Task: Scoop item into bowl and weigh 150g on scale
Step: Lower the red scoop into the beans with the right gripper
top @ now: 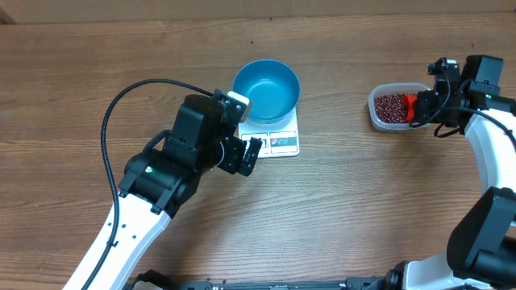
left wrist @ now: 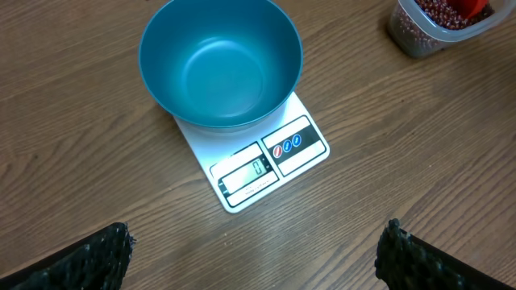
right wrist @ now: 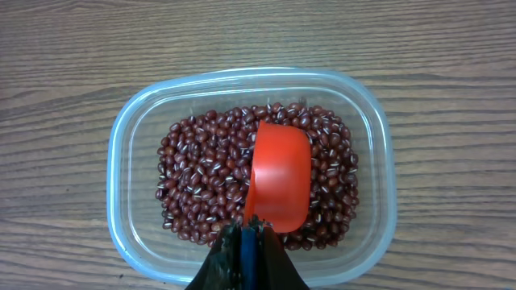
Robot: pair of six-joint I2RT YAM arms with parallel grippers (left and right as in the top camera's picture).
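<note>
The blue bowl (top: pixel 267 89) (left wrist: pixel 219 63) sits empty on the white scale (top: pixel 278 142) (left wrist: pixel 258 165) at the table's middle. My left gripper (top: pixel 244 153) (left wrist: pixel 254 258) hovers open just in front of the scale, nothing between its fingers (left wrist: pixel 97 256). At the right, dark red beans (top: pixel 390 105) (right wrist: pixel 210 173) fill a clear plastic tub (top: pixel 379 115) (right wrist: pixel 129 121). My right gripper (top: pixel 421 106) (right wrist: pixel 248 229) is shut on the blue handle of a red scoop (top: pixel 410 107) (right wrist: pixel 280 181), whose cup rests upside down on the beans.
A black cable (top: pixel 129 93) loops over the table left of the left arm. The wooden table top (top: pixel 347 209) runs between the scale and the tub.
</note>
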